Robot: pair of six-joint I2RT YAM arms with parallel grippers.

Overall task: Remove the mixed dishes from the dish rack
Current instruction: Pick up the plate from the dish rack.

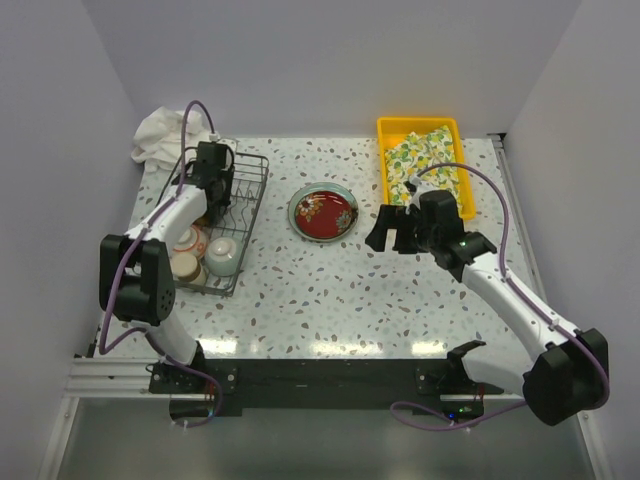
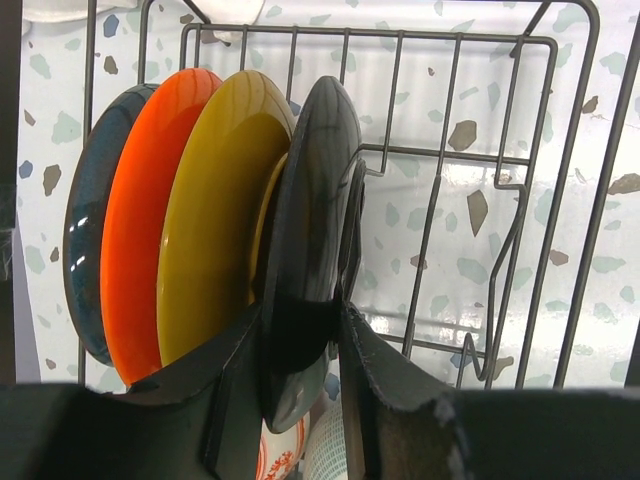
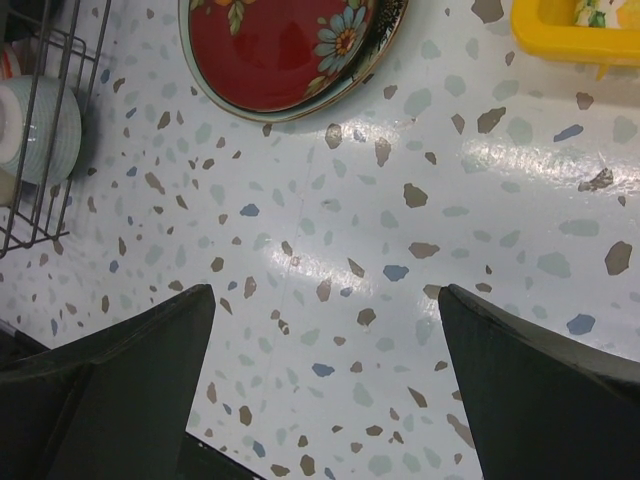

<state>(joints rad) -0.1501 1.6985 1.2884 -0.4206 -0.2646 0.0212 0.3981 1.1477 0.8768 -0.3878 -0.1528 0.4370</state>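
Note:
The dark wire dish rack (image 1: 250, 215) stands at the table's left. In the left wrist view several plates stand upright in it: dark teal (image 2: 85, 260), orange (image 2: 145, 220), yellow (image 2: 215, 210) and a dark plate (image 2: 315, 200). My left gripper (image 2: 300, 350) is shut on the dark plate's lower rim, inside the rack (image 1: 213, 175). A red-white bowl (image 1: 190, 238) and cups (image 1: 222, 255) sit in the rack's near end. A dark red patterned plate (image 1: 323, 212) lies on a pale green plate at table centre. My right gripper (image 1: 395, 228) hangs open and empty right of it, above bare table (image 3: 325, 300).
A yellow tray (image 1: 425, 165) with lemon-print cloth sits at the back right, its corner in the right wrist view (image 3: 575, 30). A white cloth (image 1: 160, 135) lies behind the rack. The rack's corner with a cup (image 3: 45, 125) shows at the right wrist view's left edge.

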